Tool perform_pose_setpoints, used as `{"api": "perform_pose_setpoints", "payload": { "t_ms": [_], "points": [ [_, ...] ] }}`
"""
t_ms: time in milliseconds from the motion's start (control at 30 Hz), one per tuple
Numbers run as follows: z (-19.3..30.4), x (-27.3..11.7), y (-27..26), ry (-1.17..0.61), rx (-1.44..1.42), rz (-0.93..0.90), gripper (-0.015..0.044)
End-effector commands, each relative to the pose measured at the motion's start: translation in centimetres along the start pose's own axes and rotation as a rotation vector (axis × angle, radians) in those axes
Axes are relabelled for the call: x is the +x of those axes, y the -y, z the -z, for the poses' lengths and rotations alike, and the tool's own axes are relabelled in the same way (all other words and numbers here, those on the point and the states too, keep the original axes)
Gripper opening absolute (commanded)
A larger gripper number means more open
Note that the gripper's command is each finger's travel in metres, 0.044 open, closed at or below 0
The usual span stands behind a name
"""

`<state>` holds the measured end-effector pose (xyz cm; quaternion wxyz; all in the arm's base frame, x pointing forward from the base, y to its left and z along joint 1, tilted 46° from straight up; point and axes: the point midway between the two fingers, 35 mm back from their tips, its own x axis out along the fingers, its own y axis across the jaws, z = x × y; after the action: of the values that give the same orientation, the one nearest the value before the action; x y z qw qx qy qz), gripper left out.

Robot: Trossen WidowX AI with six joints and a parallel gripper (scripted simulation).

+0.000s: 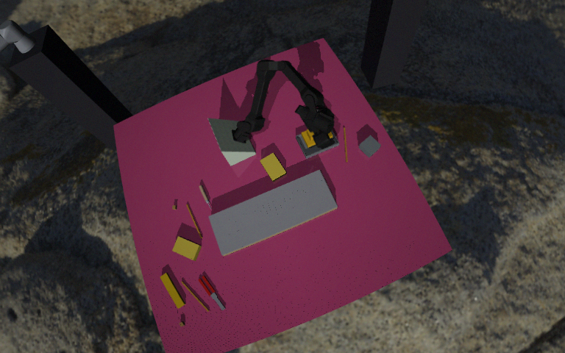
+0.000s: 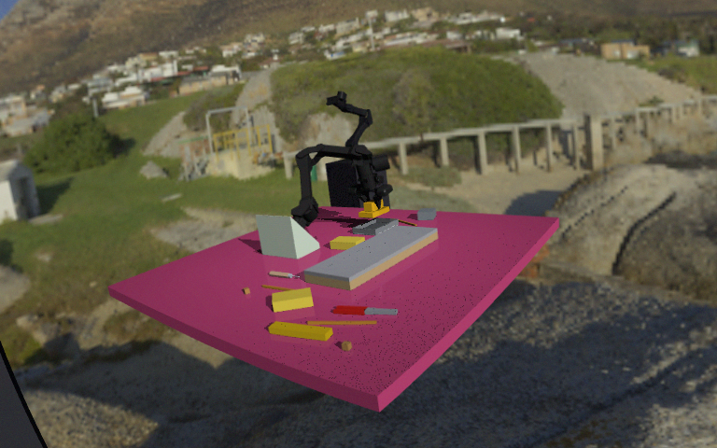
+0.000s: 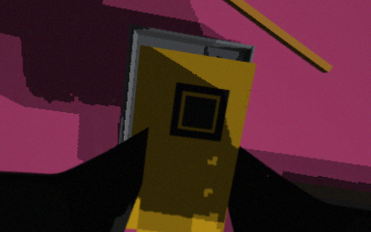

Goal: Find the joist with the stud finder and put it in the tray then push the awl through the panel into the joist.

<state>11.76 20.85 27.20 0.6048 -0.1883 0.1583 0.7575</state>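
Observation:
My gripper (image 2: 372,203) (image 3: 186,137) is shut on the yellow stud finder (image 1: 308,137) (image 2: 373,212) (image 3: 159,169), whose top has a dark square. It holds the stud finder a little above the grey tray (image 1: 307,154) (image 2: 361,231) (image 3: 131,87), and covers most of the tray in the wrist view. The grey-topped floor panel (image 1: 272,218) (image 2: 370,257) lies in the middle of the table; no joist is visible. The awl (image 1: 203,193) (image 2: 280,273), with a pale handle and thin metal tip, lies beside the panel's left end.
A pale wedge (image 1: 241,158) (image 2: 277,237) stands by the arm's base. A yellow block (image 1: 273,166) (image 2: 346,243) lies between tray and panel. A thin stick (image 1: 345,145) (image 3: 290,39) and a grey block (image 1: 369,145) (image 2: 426,214) lie beyond the tray. A red-handled tool (image 1: 207,284) (image 2: 349,310) lies near the left edge.

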Motion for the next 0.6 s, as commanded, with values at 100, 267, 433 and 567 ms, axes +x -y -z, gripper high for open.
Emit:
{"api": "perform_pose_setpoints", "payload": {
  "t_ms": [100, 267, 433, 567],
  "points": [
    [0.3, 0.8, -0.1, -0.002, 0.002, 0.004, 0.0],
    [0.4, 1.3, -0.1, -0.001, 0.002, 0.005, 0.0],
    [0.5, 1.9, -0.1, 0.001, 0.002, 0.007, 0.0],
    [0.5, 2.3, -0.1, 0.004, 0.002, 0.008, 0.0]
  ]
}}
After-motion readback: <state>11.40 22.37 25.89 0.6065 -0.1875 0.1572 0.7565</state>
